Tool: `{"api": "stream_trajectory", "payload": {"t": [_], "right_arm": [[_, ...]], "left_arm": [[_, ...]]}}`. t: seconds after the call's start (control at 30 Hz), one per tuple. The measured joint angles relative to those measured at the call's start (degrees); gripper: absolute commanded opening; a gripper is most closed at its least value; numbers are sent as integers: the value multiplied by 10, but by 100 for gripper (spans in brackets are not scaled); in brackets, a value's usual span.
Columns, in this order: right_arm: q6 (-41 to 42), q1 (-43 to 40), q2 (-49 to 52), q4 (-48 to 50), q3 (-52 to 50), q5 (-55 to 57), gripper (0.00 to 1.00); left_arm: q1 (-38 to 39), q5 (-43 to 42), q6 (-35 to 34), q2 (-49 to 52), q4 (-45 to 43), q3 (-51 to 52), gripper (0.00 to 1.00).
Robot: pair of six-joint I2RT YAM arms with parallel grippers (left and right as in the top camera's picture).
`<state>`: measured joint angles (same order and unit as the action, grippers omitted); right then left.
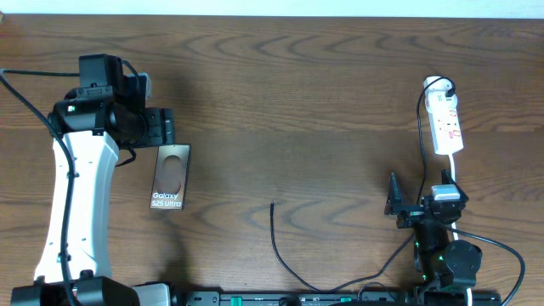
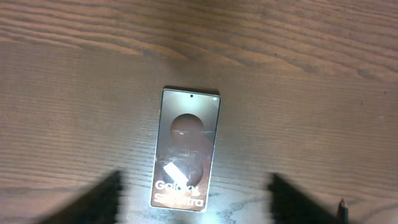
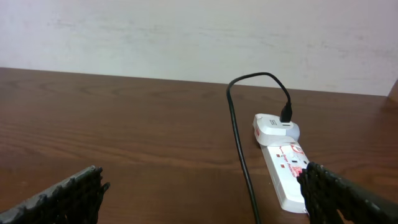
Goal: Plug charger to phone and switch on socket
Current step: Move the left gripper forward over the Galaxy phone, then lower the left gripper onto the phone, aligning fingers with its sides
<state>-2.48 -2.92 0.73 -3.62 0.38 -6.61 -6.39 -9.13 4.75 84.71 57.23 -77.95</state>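
**Phone** (image 1: 170,177): lies flat on the left of the surface (image 1: 297,93), glossy grey face and white lettering up. Nothing is plugged into it.

**Charger** (image 1: 273,225): the plug tip rests loose near mid-surface, well apart from the phone. The cable trails off toward the near edge and the right. In the right wrist view it rises to a white adapter (image 3: 273,127) seated at the far end of the socket (image 1: 448,126).

**Socket**: far right; switch position too small to tell.

**Left end effector** (image 2: 196,190): released, poised over the phone's lettered end. One finger (image 2: 102,199) stands on each side with bare wood between. Judged to be placed to secure the phone so that its port can meet the plug.

**Right end effector** (image 3: 202,174): released and empty, facing the socket. Judged to be stationed for the cable or the switch.
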Motion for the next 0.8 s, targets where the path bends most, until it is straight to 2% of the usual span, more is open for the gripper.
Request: {"api": "stream_trajectory", "payload": {"t": [0.03,0.07,0.1,0.6,0.8], "right_arm": [[0,0,0,0,0,0,99],[0,0,0,0,0,0,99],[0,0,0,0,0,0,99],[0,0,0,0,0,0,99],[0,0,0,0,0,0,99]], "left_arm": [[0,0,0,0,0,0,44],[0,-1,2,0,0,0,68],[0,-1,2,0,0,0,100],[0,0,2,0,6,1,98],[0,0,2,0,7,34,98]]}}
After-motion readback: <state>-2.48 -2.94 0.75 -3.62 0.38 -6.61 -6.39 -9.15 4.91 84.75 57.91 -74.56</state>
